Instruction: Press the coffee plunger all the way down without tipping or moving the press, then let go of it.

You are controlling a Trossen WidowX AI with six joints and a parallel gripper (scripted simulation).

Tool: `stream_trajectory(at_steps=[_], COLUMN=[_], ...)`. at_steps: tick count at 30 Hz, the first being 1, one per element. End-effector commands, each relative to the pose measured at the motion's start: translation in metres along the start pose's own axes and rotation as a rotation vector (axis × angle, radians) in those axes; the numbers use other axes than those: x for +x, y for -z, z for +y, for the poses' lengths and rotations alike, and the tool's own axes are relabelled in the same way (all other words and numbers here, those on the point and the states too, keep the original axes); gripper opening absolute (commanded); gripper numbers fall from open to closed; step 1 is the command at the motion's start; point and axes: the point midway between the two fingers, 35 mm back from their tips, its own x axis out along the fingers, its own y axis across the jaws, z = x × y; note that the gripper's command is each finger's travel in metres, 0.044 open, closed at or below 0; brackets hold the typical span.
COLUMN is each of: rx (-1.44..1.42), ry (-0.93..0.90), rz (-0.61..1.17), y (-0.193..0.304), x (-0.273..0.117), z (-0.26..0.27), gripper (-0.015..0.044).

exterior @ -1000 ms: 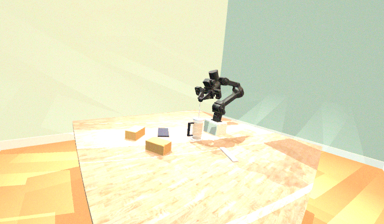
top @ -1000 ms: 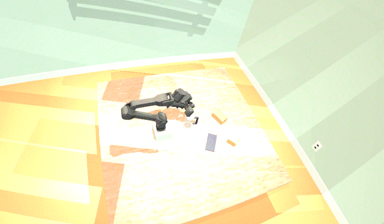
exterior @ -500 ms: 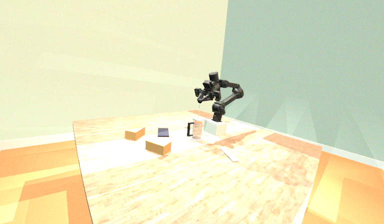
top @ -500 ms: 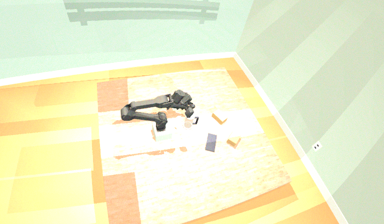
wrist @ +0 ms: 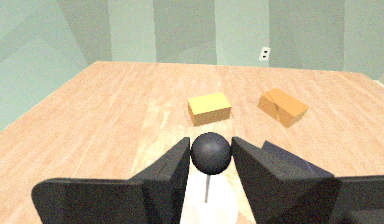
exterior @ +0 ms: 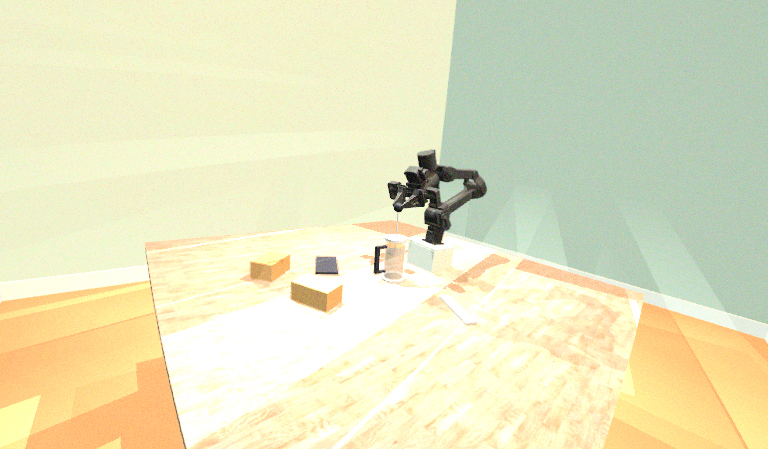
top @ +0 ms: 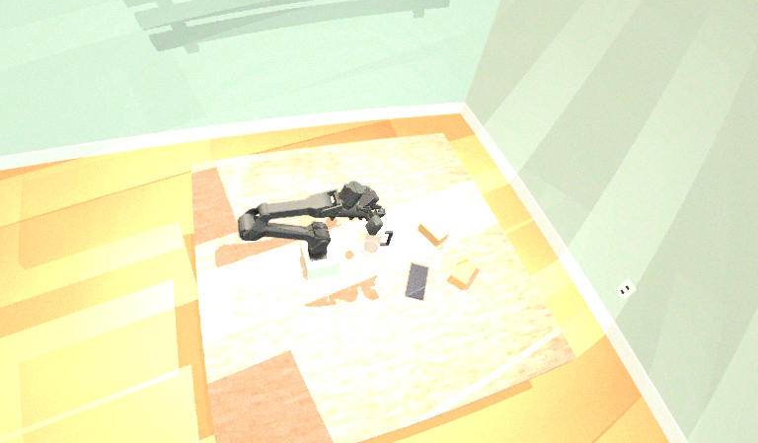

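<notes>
The coffee press [top: 370,245] [exterior: 394,260] stands upright on the table, its clear body beside the white base box and its black handle [top: 389,238] [exterior: 377,259] on the side away from that box. The plunger rod [exterior: 397,224] [wrist: 208,189] stands tall above the white lid [exterior: 395,239] [wrist: 222,201], so the plunger is up. My gripper [wrist: 210,142] [exterior: 398,206] is shut on the round black plunger knob, with one finger on each side of it in the wrist view. The fingers touch the knob's sides. The lower end of the plunger is unclear.
Two orange-yellow blocks lie beyond the press: one block [top: 432,234] [exterior: 316,294] [wrist: 209,109] and another block [top: 463,275] [exterior: 270,266] [wrist: 283,107]. A dark flat slab [top: 416,281] [exterior: 326,265] lies near them. A thin white bar [exterior: 457,309] lies on the press's other side.
</notes>
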Motion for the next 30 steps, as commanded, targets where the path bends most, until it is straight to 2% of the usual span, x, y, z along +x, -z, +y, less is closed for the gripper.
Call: stream_trajectory(at_steps=[1,30], rx=[0.01,0.01], ry=[0.001,0.001], rz=[0.066,0.065], y=[0.028,0.056], x=[0.01,0.04], z=[0.0,0.001], gripper=[0.0119,0.0119])
